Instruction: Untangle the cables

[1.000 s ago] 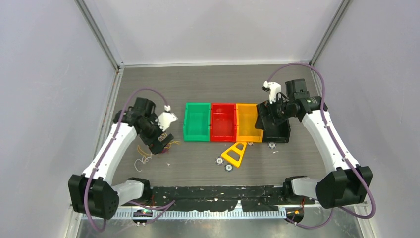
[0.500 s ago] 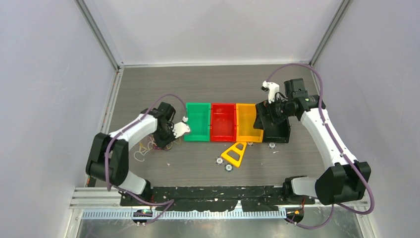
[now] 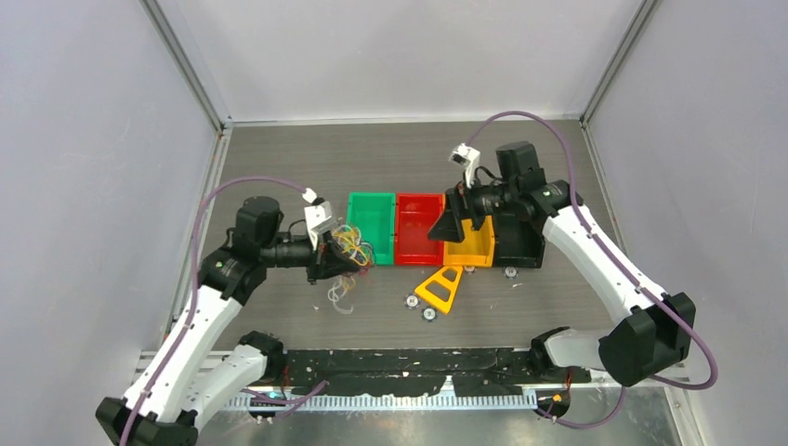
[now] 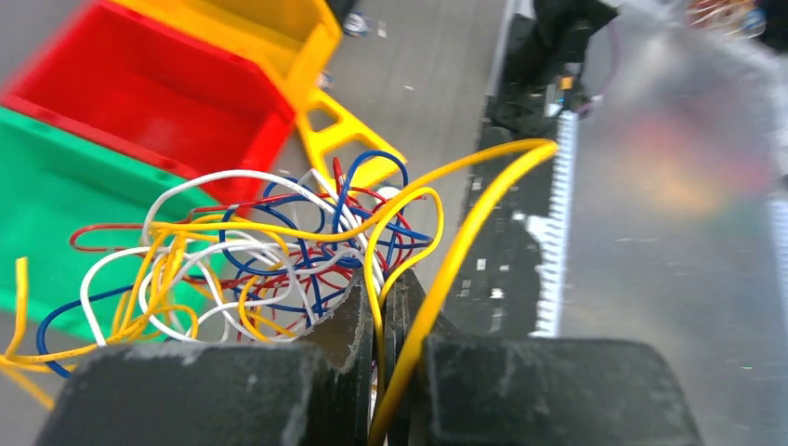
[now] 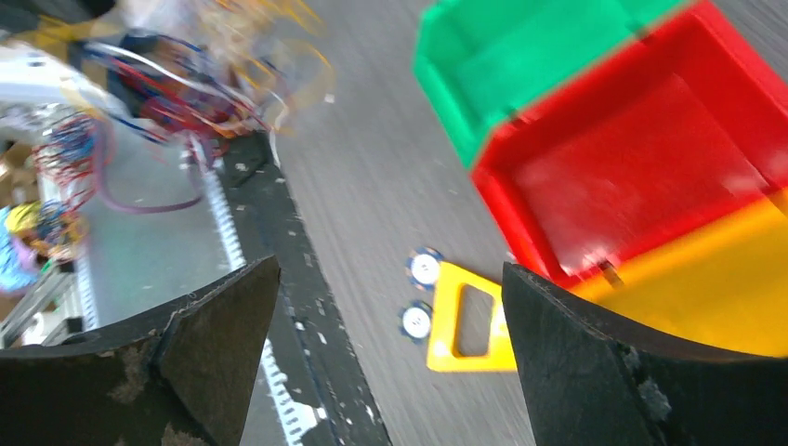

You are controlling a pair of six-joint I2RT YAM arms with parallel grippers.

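A dark wood-grain bench (image 3: 390, 158) inside pale walls carries a green bin (image 3: 379, 223). Just left of that bin, the left gripper (image 4: 379, 307) has its jaws clenched on the cables (image 4: 279, 251), a raised knot of yellow, white, red and blue strands with some ends trailing below it. To the bin's right, the right gripper (image 5: 379, 271) hangs with jaws spread, grasping nothing. No strand looks separated, so nearly all the untangling appears left to do.
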